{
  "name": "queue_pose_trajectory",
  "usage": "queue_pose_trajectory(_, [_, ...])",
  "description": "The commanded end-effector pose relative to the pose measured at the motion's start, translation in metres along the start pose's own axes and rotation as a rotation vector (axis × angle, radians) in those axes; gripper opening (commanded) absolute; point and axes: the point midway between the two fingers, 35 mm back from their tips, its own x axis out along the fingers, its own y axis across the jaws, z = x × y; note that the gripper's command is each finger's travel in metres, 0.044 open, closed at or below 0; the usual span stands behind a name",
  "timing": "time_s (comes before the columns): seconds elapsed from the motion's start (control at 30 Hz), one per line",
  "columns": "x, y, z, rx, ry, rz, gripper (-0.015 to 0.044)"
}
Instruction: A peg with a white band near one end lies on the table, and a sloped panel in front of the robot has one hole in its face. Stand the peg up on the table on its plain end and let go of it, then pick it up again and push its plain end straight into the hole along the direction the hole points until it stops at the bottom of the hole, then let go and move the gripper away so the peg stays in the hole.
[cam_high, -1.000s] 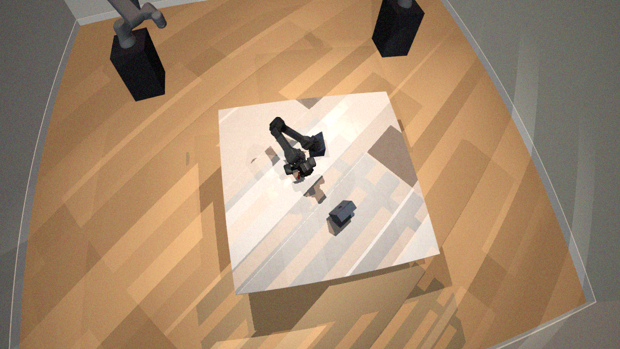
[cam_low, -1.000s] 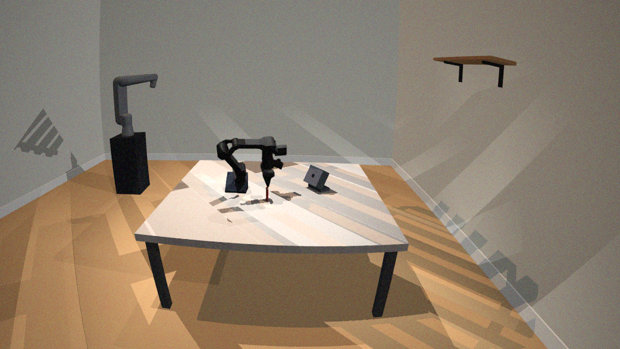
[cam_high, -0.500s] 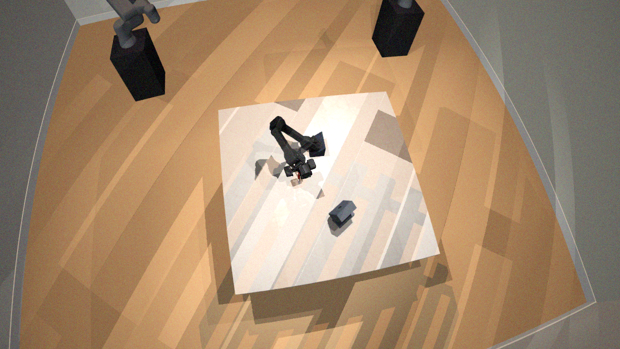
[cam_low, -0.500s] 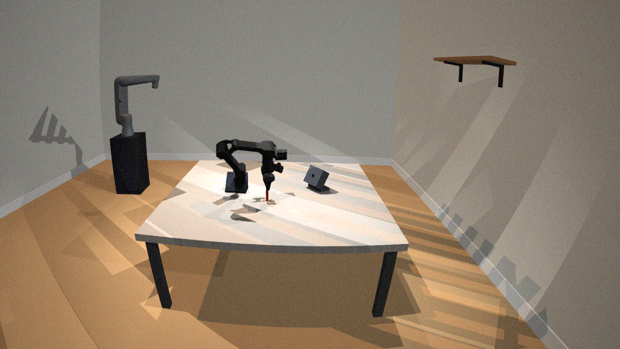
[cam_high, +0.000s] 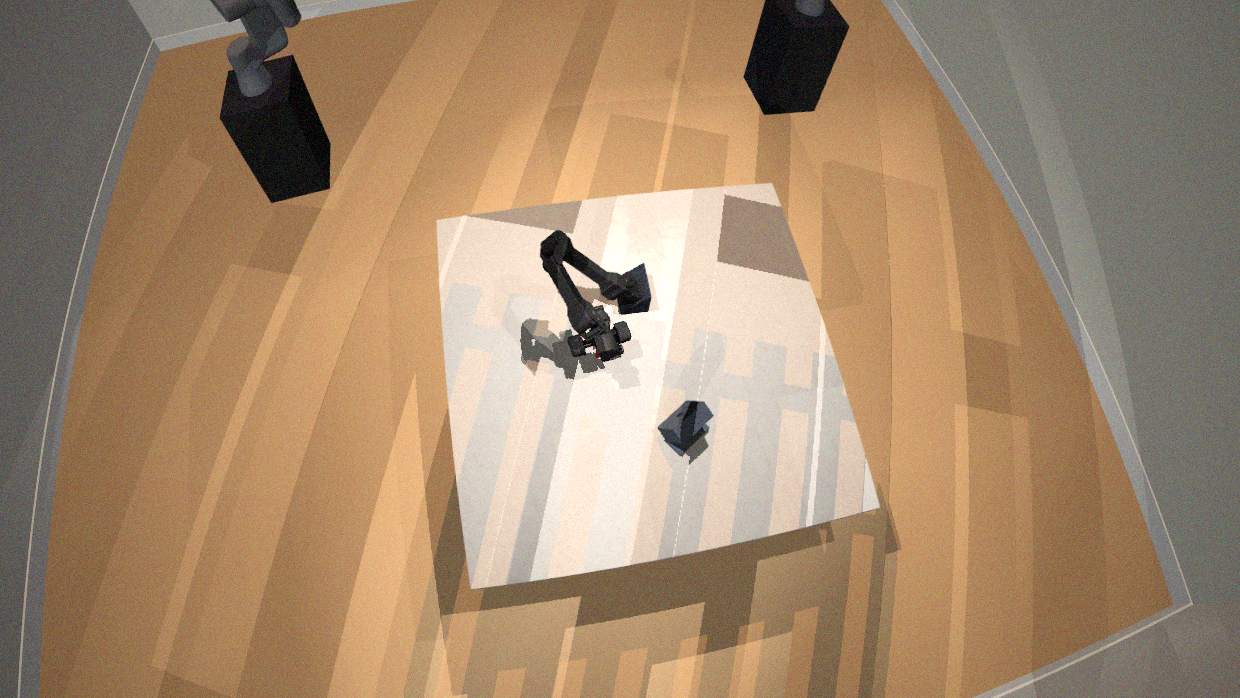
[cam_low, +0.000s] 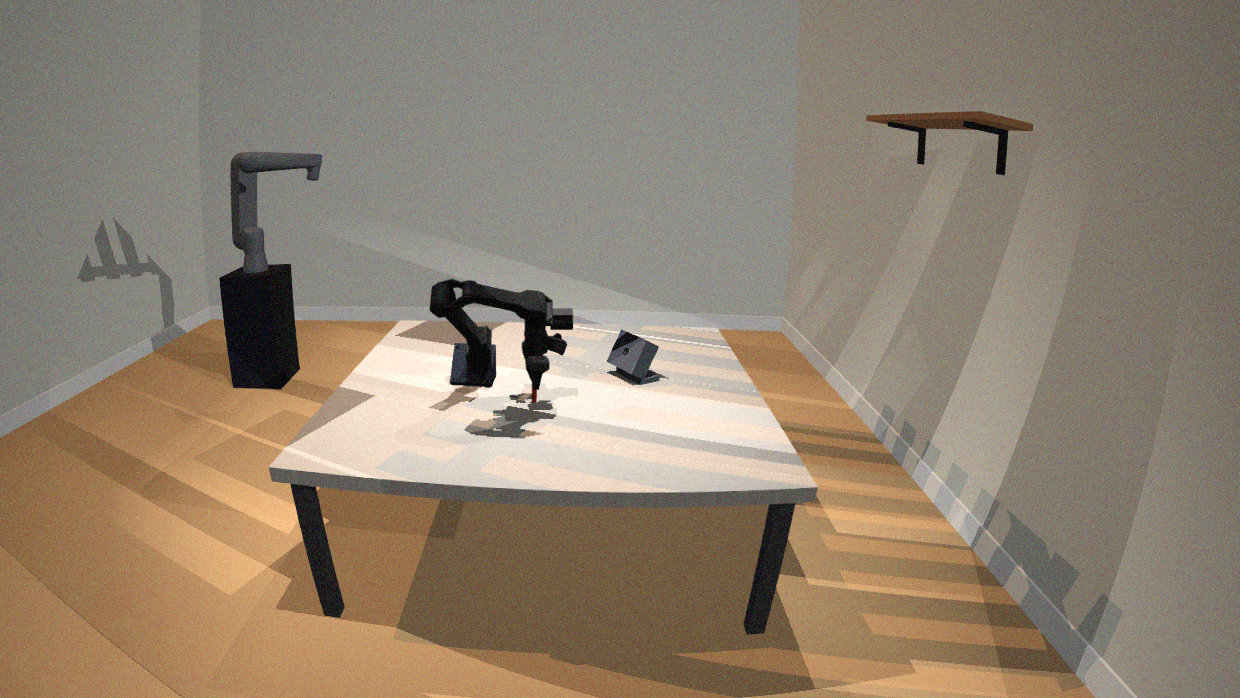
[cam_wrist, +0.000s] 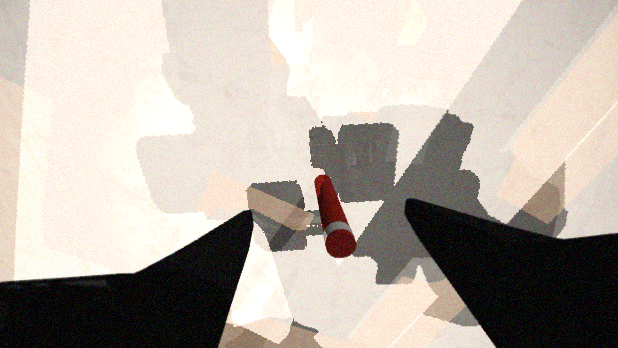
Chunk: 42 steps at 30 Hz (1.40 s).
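The red peg (cam_low: 534, 396) (cam_wrist: 331, 207) stands upright on the table (cam_high: 607, 520) (cam_low: 676, 459), its white-banded end up and its plain end down. My gripper (cam_low: 536, 385) is open and points down over the peg. In the wrist view its black fingers stand wide on either side of the peg's upper end, with gaps on both sides. In the exterior view the fingertips hide the peg's upper part. The dark sloped panel (cam_high: 685, 423) (cam_low: 632, 353) stands apart from the peg; its hole (cam_low: 625, 351) shows as a small dark spot. The hole is not discernible in the top view.
The arm's base (cam_high: 634, 290) (cam_low: 472, 365) stands on the table behind the gripper. Off the table, a grey arm (cam_low: 247, 203) stands on a black pedestal (cam_high: 279, 134) (cam_low: 259, 329), and a second pedestal (cam_high: 793, 65) stands at the back. A wooden shelf (cam_low: 950, 119) hangs on the wall. Shadows cross the table.
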Motion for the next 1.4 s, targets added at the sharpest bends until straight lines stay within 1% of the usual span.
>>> queue_pose_trajectory(0.0, [0.007,-0.001,-0.002,-0.002,0.003,-0.007,0.044])
queue_pose_trajectory(0.27, [0.016,-0.001,-0.003,-0.002,0.005,-0.011,0.044])
queue_pose_trajectory(0.77, [0.013,-0.001,-0.002,0.001,0.002,-0.004,0.0046])
queue_pose_trajectory(1.0, [0.013,-0.001,-0.002,0.001,0.002,-0.004,0.0])
queue_pose_trajectory(1.17, [0.008,0.0,-0.001,0.0,0.002,-0.002,0.0])
queue_pose_trajectory(1.37, [-0.01,0.001,0.001,-0.001,0.0,0.004,0.0])
